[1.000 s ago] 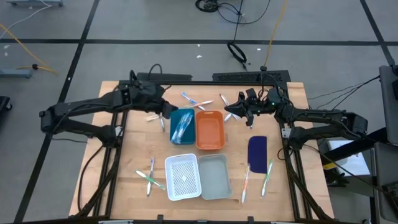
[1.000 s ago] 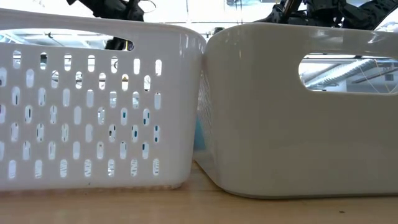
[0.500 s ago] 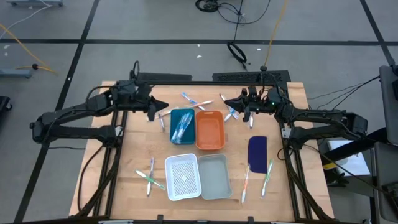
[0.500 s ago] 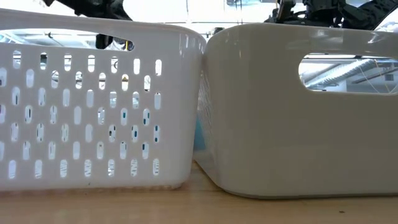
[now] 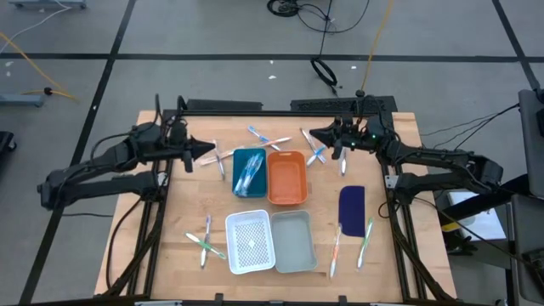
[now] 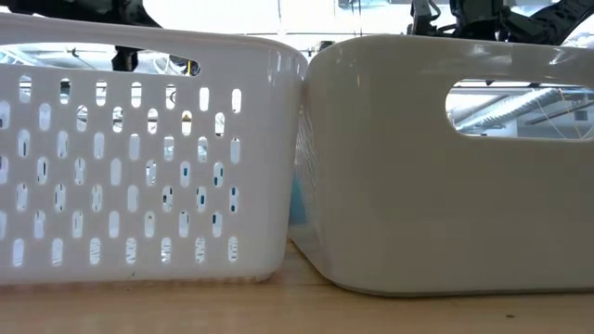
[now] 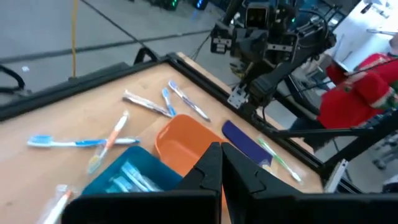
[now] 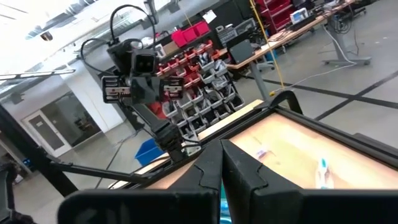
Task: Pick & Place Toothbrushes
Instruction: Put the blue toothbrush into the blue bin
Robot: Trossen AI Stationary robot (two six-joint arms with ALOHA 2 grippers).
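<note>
Toothbrushes lie scattered on the wooden table: several in the teal tray [image 5: 248, 170], a few near the far edge [image 5: 264, 138], one pair at the near left [image 5: 205, 241] and another at the near right [image 5: 337, 248]. My left gripper [image 5: 210, 151] is shut and empty, raised above the table left of the teal tray, with a toothbrush [image 5: 220, 161] lying below its tip. My right gripper [image 5: 313, 134] is shut and empty too, raised near the far edge above the toothbrushes [image 5: 316, 153] beside the orange tray [image 5: 287, 177]. In the left wrist view the shut fingers [image 7: 210, 168] point toward the orange tray.
A white perforated basket [image 5: 250, 242] and a grey basket [image 5: 294, 240] stand side by side at the near edge and fill the low view [image 6: 139, 148]. A dark blue flat piece [image 5: 351, 206] lies on the right. A person in red [image 7: 367, 68] sits beyond the table's right side.
My left gripper has drawn back from over the teal tray's left edge toward the table's left edge. My right gripper has moved a little toward the far edge. The toothbrushes and trays have stayed in place.
</note>
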